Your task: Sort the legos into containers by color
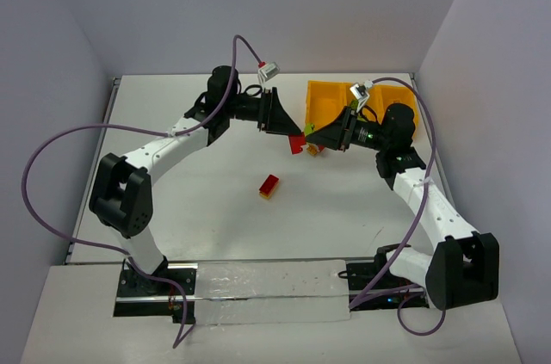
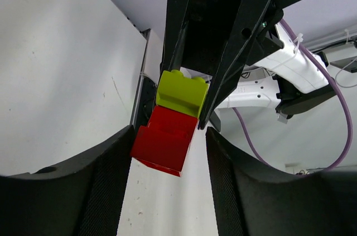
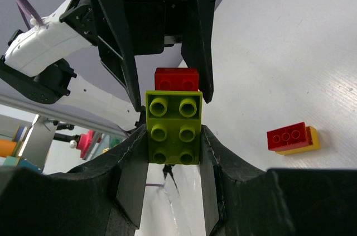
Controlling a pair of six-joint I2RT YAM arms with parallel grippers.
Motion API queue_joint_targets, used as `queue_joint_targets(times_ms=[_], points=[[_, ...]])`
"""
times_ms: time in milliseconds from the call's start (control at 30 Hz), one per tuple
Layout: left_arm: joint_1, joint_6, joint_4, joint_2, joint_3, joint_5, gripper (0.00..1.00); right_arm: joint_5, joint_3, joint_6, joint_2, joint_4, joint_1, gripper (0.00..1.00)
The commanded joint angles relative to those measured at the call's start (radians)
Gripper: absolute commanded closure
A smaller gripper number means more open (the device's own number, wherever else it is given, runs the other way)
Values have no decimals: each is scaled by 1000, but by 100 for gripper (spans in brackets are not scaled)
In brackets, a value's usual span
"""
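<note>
- Where the two arms meet, just off the near-left corner of the orange-yellow rectangular plastic tray (image 1: 325,99), a two-colour stack of bricks is held by the right gripper alone, between the left gripper's open fingers.
- The left gripper (image 2: 168,135) is part open around the small red plastic brick (image 2: 164,141), not yet closed on it, with one dark finger on each side of it.
- The right gripper (image 3: 173,135) is clamped narrow on the lime green plastic brick (image 3: 174,127). Six round studs of this brick face the right wrist camera.
- The lime green plastic brick and the red plastic brick touch end to end. In the left wrist view the green one sits slightly tilted against the red. Whether their studs are locked together cannot be told.
- The grippers point at each other, the left coming in from the tray's left and the right from the tray's right. The right arm's wrist covers the right part of the tray.
- A second pair, a red brick on a yellow brick (image 1: 269,186), lies on the white table (image 1: 198,175), well apart from the tray on its near-left side. Its red upper brick sits offset, so a strip of yellow shows.
- Small yellow and red pieces (image 1: 317,151) show under the right gripper, just beside the tray's near-left corner, too hidden to identify.
</note>
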Motion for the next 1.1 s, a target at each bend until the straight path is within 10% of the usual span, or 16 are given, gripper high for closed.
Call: queue_joint_targets(times_ms=[0, 167, 333, 733, 1067], points=[[-7, 52, -32, 0, 50, 13, 40, -4, 41, -8, 7, 26, 7, 100], [-10, 43, -18, 2, 44, 17, 51, -5, 47, -5, 10, 31, 7, 100], [-11, 54, -35, 6, 57, 17, 100, 16, 60, -12, 10, 8, 7, 100], [50, 63, -71, -54, -6, -86, 100, 296, 224, -270, 20, -407, -67, 96], [60, 97, -151, -87, -10, -173, 100, 1061, 483, -367, 323, -694, -91, 94]])
